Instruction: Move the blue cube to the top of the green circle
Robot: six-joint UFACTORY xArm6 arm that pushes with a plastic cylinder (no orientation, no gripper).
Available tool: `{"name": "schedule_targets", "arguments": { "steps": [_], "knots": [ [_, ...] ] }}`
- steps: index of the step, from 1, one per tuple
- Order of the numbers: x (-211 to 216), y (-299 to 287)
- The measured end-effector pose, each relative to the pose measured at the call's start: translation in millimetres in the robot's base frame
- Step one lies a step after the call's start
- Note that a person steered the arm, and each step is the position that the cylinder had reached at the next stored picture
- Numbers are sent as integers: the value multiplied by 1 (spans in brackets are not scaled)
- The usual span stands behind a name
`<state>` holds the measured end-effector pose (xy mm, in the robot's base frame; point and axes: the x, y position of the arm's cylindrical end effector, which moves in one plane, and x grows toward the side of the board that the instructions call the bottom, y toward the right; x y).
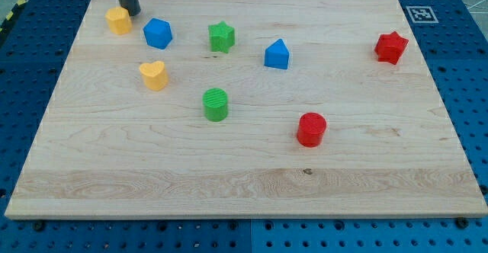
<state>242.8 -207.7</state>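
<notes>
The blue cube (158, 33) sits near the view's top left on the wooden board (252, 184). The green circle (216, 104), a short cylinder, stands left of the board's middle, below and to the right of the cube. My tip (131, 13) is at the view's top left, touching or nearly touching the upper right of a yellow block (118, 20). It is a short way left of and above the blue cube, not touching it.
A green star (222, 36) lies right of the blue cube. A second blue block, wedge-shaped (277, 55), lies further right. A yellow heart (153, 75) is below the cube. A red star (391, 47) and a red circle (311, 129) are on the right.
</notes>
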Motion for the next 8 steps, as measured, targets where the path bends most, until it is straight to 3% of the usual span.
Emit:
{"name": "schedule_targets", "arguments": {
  "steps": [2, 5, 7, 8],
  "knots": [
    [3, 36],
    [75, 56],
    [105, 164],
    [116, 182]
  ]
}}
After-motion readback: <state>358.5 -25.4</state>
